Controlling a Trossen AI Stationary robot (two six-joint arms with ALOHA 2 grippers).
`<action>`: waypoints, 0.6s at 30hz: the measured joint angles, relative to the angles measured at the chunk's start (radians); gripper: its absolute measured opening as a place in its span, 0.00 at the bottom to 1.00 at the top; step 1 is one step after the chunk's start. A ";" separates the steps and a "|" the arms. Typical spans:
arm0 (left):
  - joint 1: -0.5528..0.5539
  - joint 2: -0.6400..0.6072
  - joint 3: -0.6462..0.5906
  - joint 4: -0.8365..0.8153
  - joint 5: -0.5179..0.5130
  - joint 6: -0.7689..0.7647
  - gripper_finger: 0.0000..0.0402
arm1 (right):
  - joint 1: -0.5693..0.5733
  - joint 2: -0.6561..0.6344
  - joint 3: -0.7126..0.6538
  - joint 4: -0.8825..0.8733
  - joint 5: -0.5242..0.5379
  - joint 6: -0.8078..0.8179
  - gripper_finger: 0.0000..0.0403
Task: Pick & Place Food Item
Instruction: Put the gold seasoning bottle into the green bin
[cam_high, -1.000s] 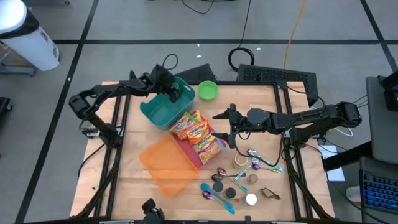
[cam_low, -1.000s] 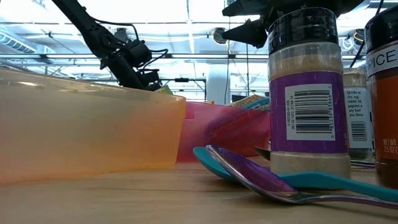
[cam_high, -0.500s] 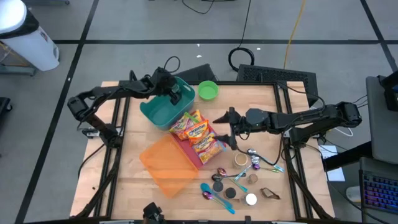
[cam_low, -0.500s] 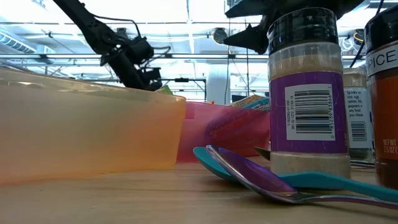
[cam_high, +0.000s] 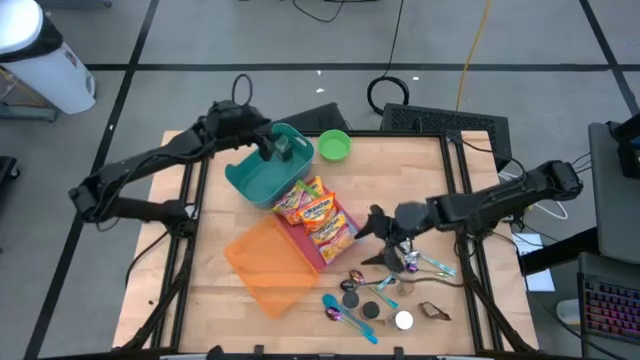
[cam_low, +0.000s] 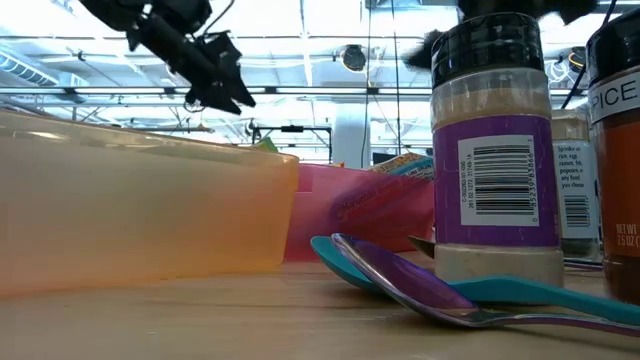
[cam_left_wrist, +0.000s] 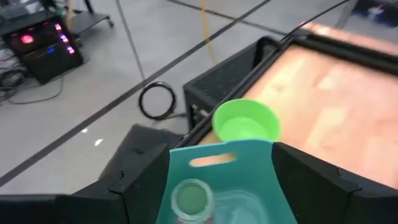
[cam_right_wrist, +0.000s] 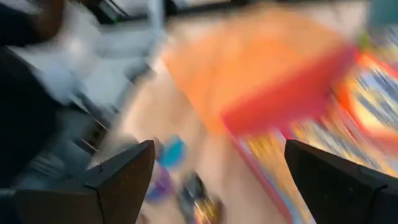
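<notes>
Several bright snack packets (cam_high: 318, 212) lie in and over a pink bin (cam_high: 312, 250), beside an orange bin (cam_high: 268, 262). A teal bin (cam_high: 252, 180) at the far left holds a clear jar with a green lid (cam_left_wrist: 189, 199), standing upright on the bin's floor. My left gripper (cam_high: 272, 148) (cam_left_wrist: 221, 149) hangs open above that bin's far end, nothing between its fingers. My right gripper (cam_high: 372, 238) (cam_right_wrist: 217, 146) is open and empty, hovering right of the packets, over the spoons and spice jars.
A green bowl (cam_high: 334, 146) stands at the far edge next to the teal bin. Spice jars (cam_low: 495, 150) and coloured spoons (cam_high: 350, 312) crowd the near right of the table. Bare wood lies at the far right (cam_high: 410, 160).
My left gripper has risen out of the teal bin and drawn back toward the table's far left corner, empty; the jar stays in the bin. My right gripper has swung from beside the packets toward the near edge, turning as it went, and now hangs over the spoons.
</notes>
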 joint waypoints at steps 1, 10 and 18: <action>-0.004 -0.014 0.000 -0.004 0.011 -0.003 0.71 | 0.027 -0.014 0.000 -0.063 0.055 0.004 0.87; -0.041 -0.049 0.000 -0.029 0.020 -0.014 0.71 | 0.286 -0.218 0.001 -0.657 0.459 0.446 0.87; -0.066 -0.049 0.000 -0.028 0.019 -0.038 0.71 | 0.468 -0.219 -0.167 -0.643 0.549 0.702 0.87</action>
